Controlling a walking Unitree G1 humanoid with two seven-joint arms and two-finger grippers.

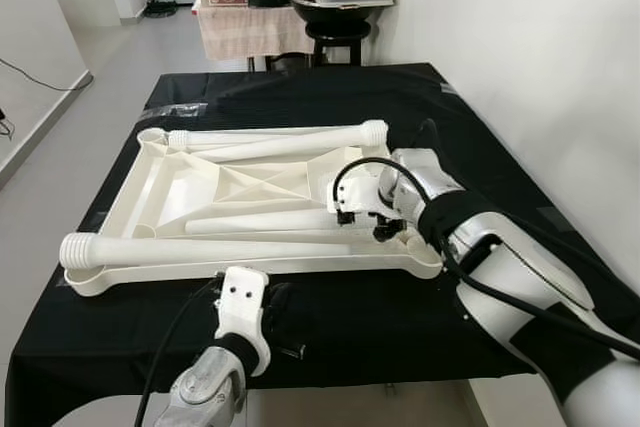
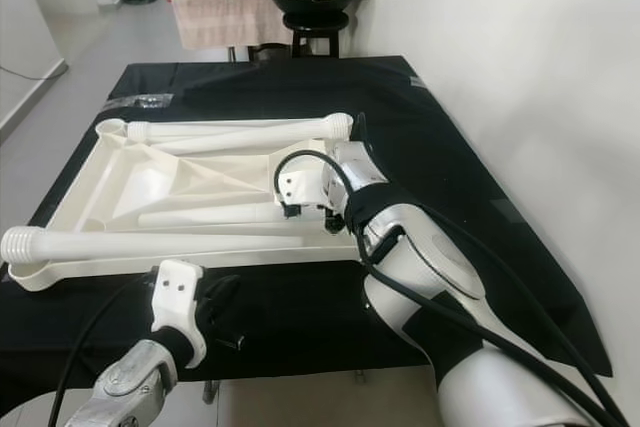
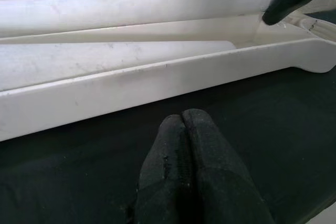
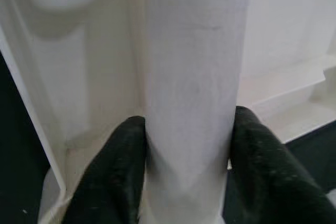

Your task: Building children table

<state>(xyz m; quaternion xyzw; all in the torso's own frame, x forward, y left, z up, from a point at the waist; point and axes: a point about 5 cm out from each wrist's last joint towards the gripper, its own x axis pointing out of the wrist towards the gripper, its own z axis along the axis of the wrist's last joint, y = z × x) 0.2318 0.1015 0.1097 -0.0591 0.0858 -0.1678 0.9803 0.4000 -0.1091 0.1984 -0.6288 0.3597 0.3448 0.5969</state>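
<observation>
Four white legs [image 1: 225, 249] inside upturned tabletop [image 1: 160, 187], right gripper [image 4: 184, 171] around one.

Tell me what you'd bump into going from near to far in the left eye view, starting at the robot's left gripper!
left gripper → nearest white table leg → upside-down white tabletop → far white table leg → black stool

The tabletop [image 1: 250, 182] and legs [image 1: 215, 249] are looking like smooth, faintly scuffed white plastic. The black cloth [image 1: 400, 317] is lying matt. The fingers [image 4: 113, 174] are showing matt black rubber.
</observation>
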